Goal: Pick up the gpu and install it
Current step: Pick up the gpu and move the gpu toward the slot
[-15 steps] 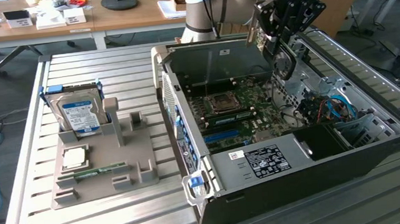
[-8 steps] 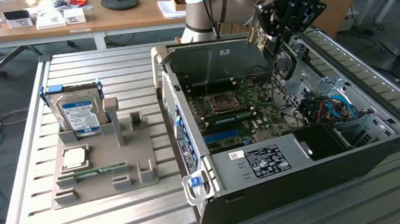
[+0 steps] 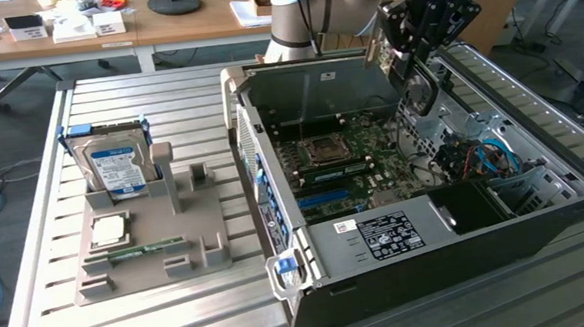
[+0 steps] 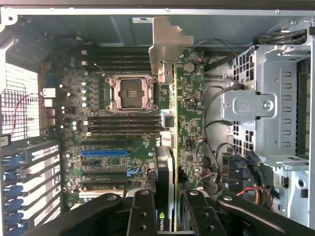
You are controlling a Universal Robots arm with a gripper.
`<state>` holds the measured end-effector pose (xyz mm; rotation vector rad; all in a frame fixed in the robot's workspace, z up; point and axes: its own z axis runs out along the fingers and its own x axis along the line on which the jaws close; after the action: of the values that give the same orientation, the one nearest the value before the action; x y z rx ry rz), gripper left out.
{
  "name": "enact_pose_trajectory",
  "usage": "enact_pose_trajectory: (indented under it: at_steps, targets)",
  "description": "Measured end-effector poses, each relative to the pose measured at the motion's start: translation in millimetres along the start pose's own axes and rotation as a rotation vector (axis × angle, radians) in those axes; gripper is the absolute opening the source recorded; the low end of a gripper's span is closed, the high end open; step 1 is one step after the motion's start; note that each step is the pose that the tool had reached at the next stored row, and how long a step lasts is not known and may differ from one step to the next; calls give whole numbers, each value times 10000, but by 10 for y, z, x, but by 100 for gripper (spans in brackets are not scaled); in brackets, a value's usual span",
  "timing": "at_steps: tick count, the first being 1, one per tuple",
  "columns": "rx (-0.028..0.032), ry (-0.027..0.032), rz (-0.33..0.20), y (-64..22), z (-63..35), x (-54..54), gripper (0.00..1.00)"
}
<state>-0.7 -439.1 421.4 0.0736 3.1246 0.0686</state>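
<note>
The claw (image 4: 168, 194) is partly closed, and its two black fingers (image 4: 141, 214) are clamped on the gpu (image 4: 170, 147) from either side. In the wrist view the card is seen edge-on. It is a thin green circuit board with a black cooler block (image 4: 162, 172) on one face, and a green and white NVIDIA logo can be read on the block next to the fingers. At the card's far end is a pale metal bracket (image 4: 165, 44) with a bent tab.

Beyond the card lies the motherboard (image 4: 194, 98), with an empty processor socket (image 4: 130, 92) and a blue slot (image 4: 106, 153).

In the exterior view the gpu (image 3: 421, 93) hangs end-down from the claw (image 3: 418, 50), and the claw body reads ROBOTIQ. The card is in the air over the far part of the open computer case (image 3: 542, 215), above the board and not seated.

The case lies on its side toward the table's (image 3: 179, 318) edge at the exterior view's right. A white-and-black label (image 3: 385, 234) sits on its power supply, but the print is too small to read.

Toward the opposite edge, a grey holder (image 3: 205, 243) carries a silver hard drive (image 3: 117, 164) with a blue label.
</note>
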Motion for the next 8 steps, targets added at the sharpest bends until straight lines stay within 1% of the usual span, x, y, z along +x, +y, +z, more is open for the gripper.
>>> enact_pose_trajectory:
  at_steps: [8]
  targets:
    - [0,0,0,5,2,-104,27]
